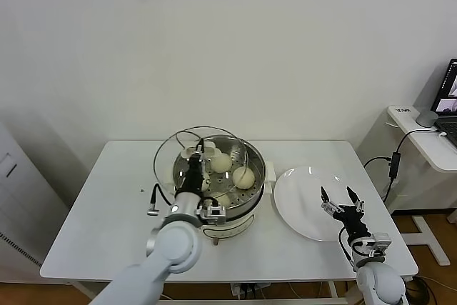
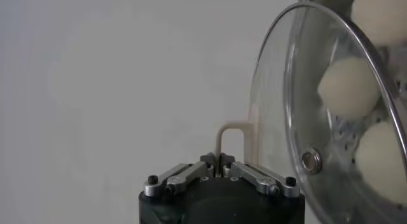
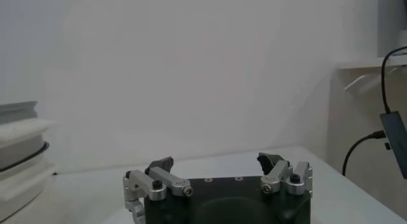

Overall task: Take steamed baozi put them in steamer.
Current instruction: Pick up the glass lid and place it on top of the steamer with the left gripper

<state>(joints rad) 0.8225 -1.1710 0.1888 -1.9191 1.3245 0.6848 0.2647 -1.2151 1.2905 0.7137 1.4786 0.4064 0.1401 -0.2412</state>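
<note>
On the white desk (image 1: 100, 205), the glass lid (image 1: 187, 149), handle pinched by the left gripper (image 1: 194, 160) fingers, should be lowered level onto the steamer (image 1: 251, 176) over the steamed baozi (image 1: 243, 177), while the right gripper (image 1: 341, 200) idles open-fingered beside the steamer over the plate (image 1: 300, 198).

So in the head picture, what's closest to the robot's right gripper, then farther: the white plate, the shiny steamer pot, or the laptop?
From the right gripper:
1. Flat round white plate, right under it.
2. Shiny round stainless-steel steamer, toward the robot's left, at mid-table.
3. Dark laptop, on the side desk, far off to the right.

Glass lid (image 1: 187, 153) over steamer (image 1: 246, 176) — blocking
</note>
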